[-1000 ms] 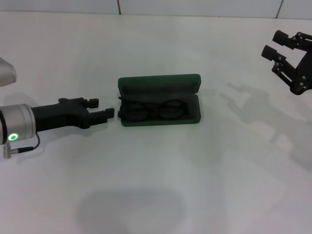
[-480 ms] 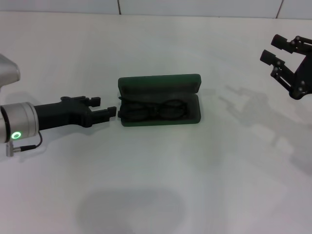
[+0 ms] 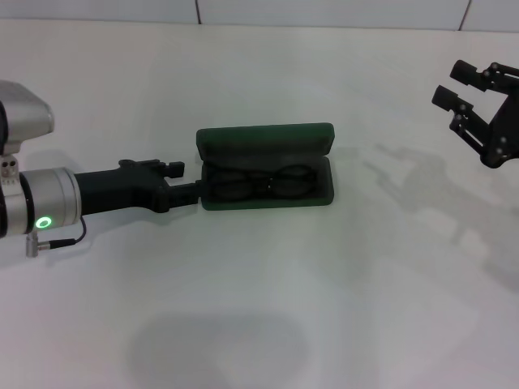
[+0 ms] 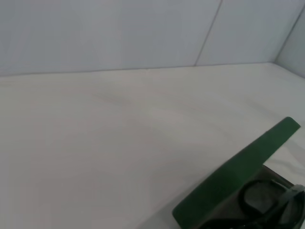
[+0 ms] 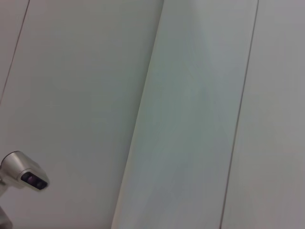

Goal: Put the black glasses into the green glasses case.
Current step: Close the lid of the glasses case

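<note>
Low on the table (image 3: pixel 268 284), the left gripper (image 3: pixel 191 180) lies level with its fingers apart, the tips right at the left end of the green glasses case (image 3: pixel 266 166). That case sits open, lid tilted back, and the black glasses (image 3: pixel 259 183) lie folded inside its tray. Farther off at the right edge, the right gripper (image 3: pixel 450 85) hangs raised, fingers spread and holding nothing.

Open case at the middle of the counter (image 3: pixel 259 292)

The black glasses (image 3: pixel 259 181) are lying inside the green glasses case (image 3: pixel 266 139); the left gripper (image 3: pixel 185 179) is touching its left end, the right gripper (image 3: pixel 454 87) hanging far right.
</note>
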